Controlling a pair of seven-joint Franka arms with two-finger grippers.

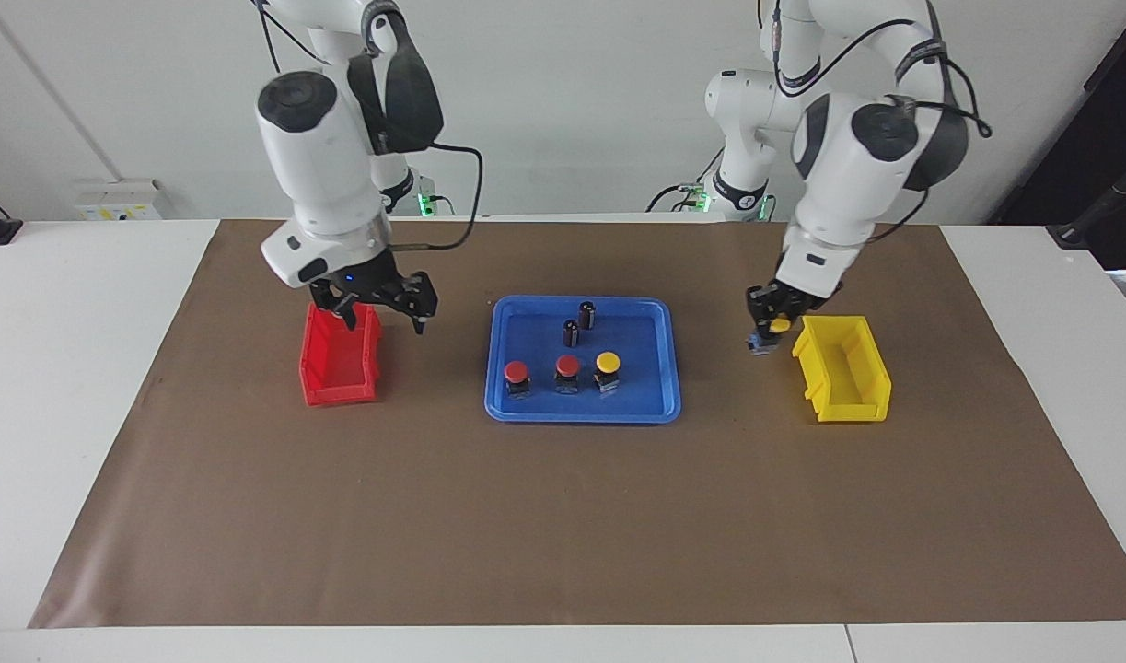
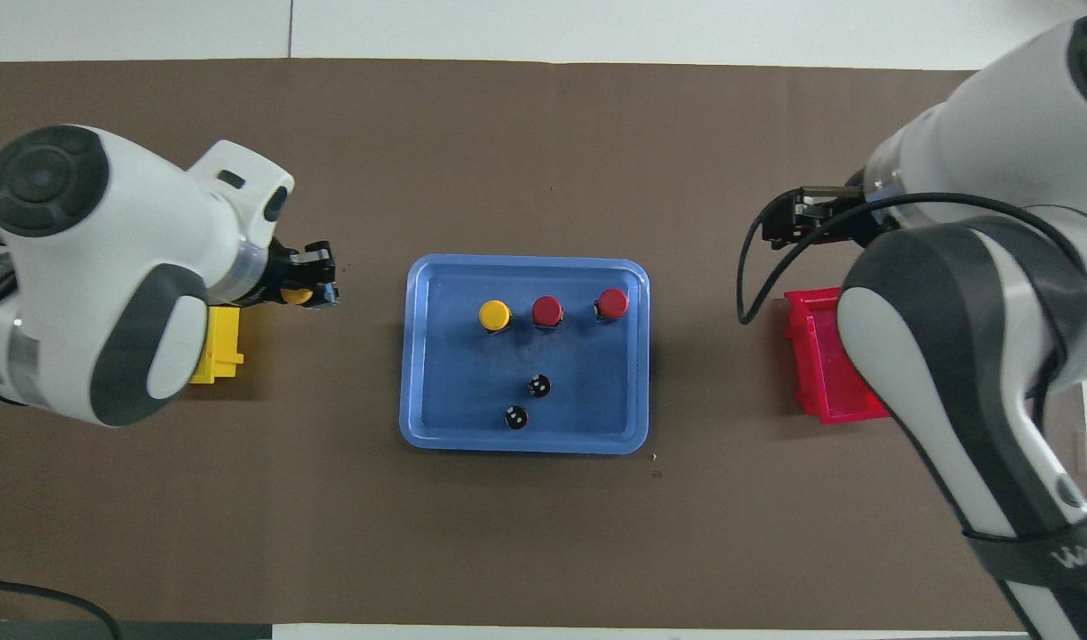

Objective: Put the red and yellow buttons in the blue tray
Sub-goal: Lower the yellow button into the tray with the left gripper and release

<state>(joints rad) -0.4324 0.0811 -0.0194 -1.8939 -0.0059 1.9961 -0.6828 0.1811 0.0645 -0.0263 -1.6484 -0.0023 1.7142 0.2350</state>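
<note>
Blue tray (image 1: 659, 405) (rim unobstructed), left gripper (image 1: 767, 333) gripping yellow button (image 1: 780, 325)

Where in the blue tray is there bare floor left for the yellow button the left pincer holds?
In the blue tray, the end toward the left arm is bare beside the yellow button, as is the end beside the two dark cylinders. The middle row, with both red buttons, is crowded. The left pincer grips the last yellow button.

The blue tray (image 1: 659, 368) is seen between the two grippers. Upright in it are two red-capped buttons (image 1: 516, 372) (image 1: 567, 366) and one yellow-capped button (image 1: 608, 363) in a row. A fourth, yellow-capped button (image 1: 779, 325) is held in the left gripper (image 1: 767, 330), beside the tray.
</note>
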